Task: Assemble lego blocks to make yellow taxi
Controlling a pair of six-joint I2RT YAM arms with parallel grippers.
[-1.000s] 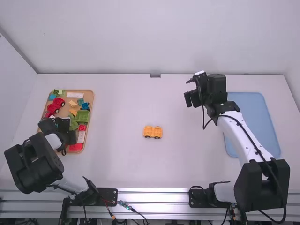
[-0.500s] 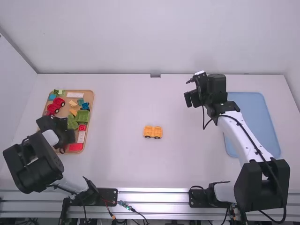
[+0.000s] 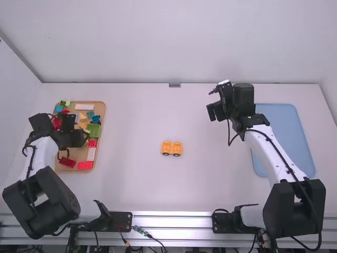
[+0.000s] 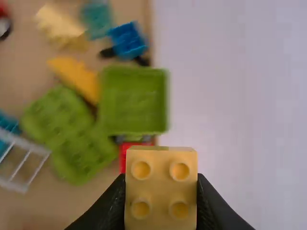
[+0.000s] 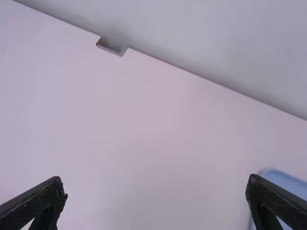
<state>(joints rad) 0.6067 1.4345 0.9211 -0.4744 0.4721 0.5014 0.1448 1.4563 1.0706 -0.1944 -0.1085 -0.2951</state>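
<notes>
Right now, the left gripper (image 3: 67,138) is hanging over the wooden tray (image 3: 79,153), and its jaws are clamping a yellow block (image 4: 160,187), whose four studs are facing the wrist camera. An orange-yellow wheeled base (image 3: 171,148) is resting near the middle of the white desk (image 3: 131,184), well apart from both trays. Loose pieces are crowding the wooden one: a green tub (image 4: 133,100) is sitting just beside a green studded piece (image 4: 67,129), while a blue piece (image 4: 128,40) is lying close by. Over by the blue tray (image 3: 284,132), the right gripper (image 3: 215,112) is hovering above the desk, its jaws standing wide apart.
</notes>
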